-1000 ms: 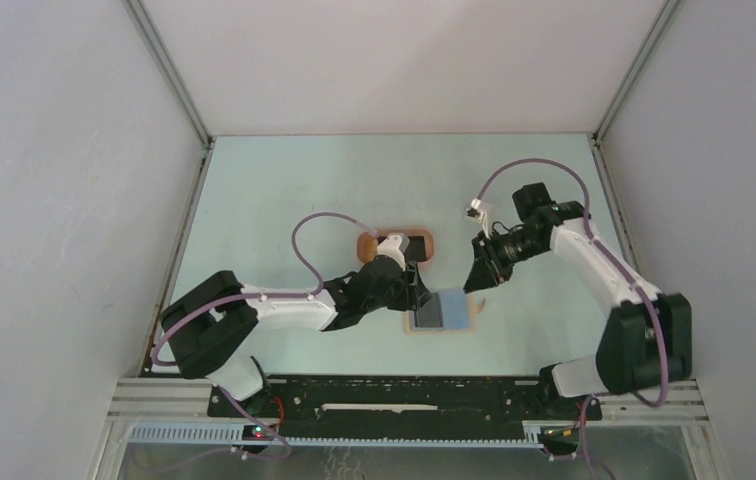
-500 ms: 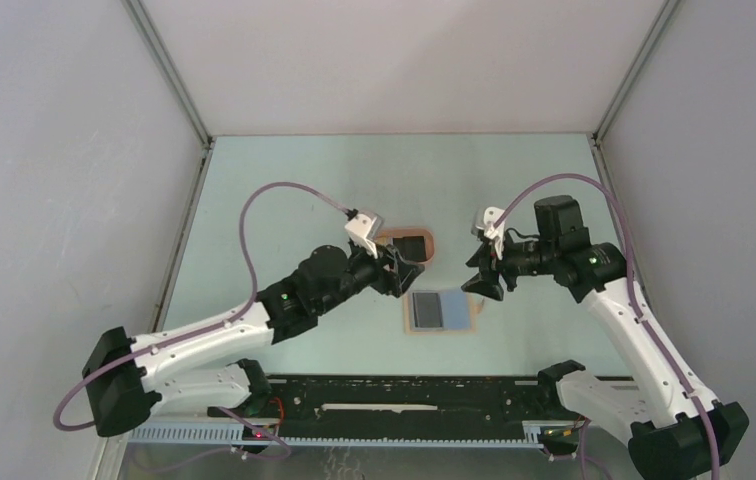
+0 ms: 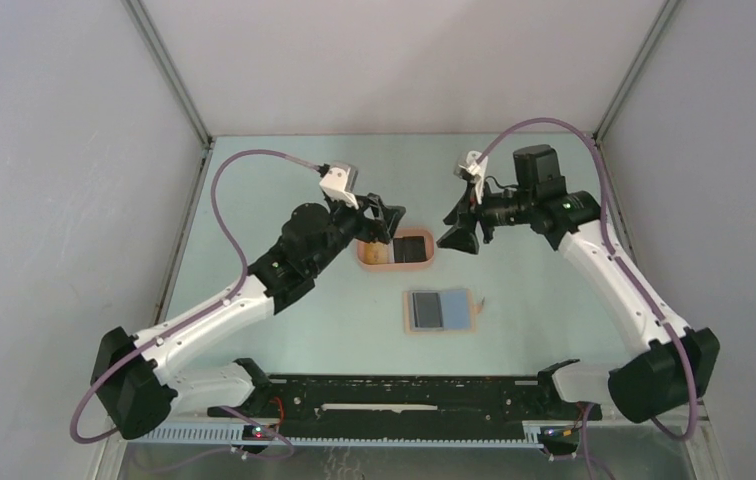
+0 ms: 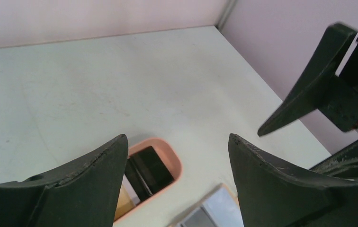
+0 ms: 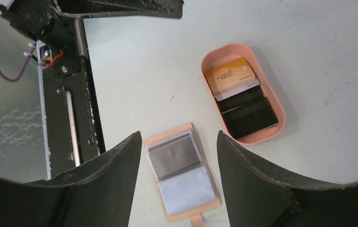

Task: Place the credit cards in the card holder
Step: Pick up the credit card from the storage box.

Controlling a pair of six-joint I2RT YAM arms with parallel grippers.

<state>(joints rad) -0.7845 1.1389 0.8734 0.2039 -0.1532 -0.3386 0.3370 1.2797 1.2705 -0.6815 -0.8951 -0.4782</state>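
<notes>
The card holder (image 3: pixel 440 310) lies open and flat on the table, with a dark card in one clear sleeve and a pale blue card (image 5: pixel 189 189) in the other. More credit cards sit in a salmon-pink tray (image 3: pixel 397 266): black ones (image 5: pixel 248 113) and a yellow-orange one (image 5: pixel 229 75). My left gripper (image 3: pixel 386 222) hovers open and empty above the tray's far left side. My right gripper (image 3: pixel 459 232) hangs open and empty to the tray's right, above the table. In the right wrist view the holder (image 5: pixel 182 172) shows between the fingers, well below them.
A black rail (image 5: pixel 68 104) runs along the table's near edge by the arm bases. Grey walls close in the table on the left, right and far sides. In the left wrist view the right gripper's fingers (image 4: pixel 309 90) stand close by at the right.
Both arms have lifted away from the card holder and moved toward the far side, near the tray. Both pairs of jaws have spread wider. The holder stays open on the table.
</notes>
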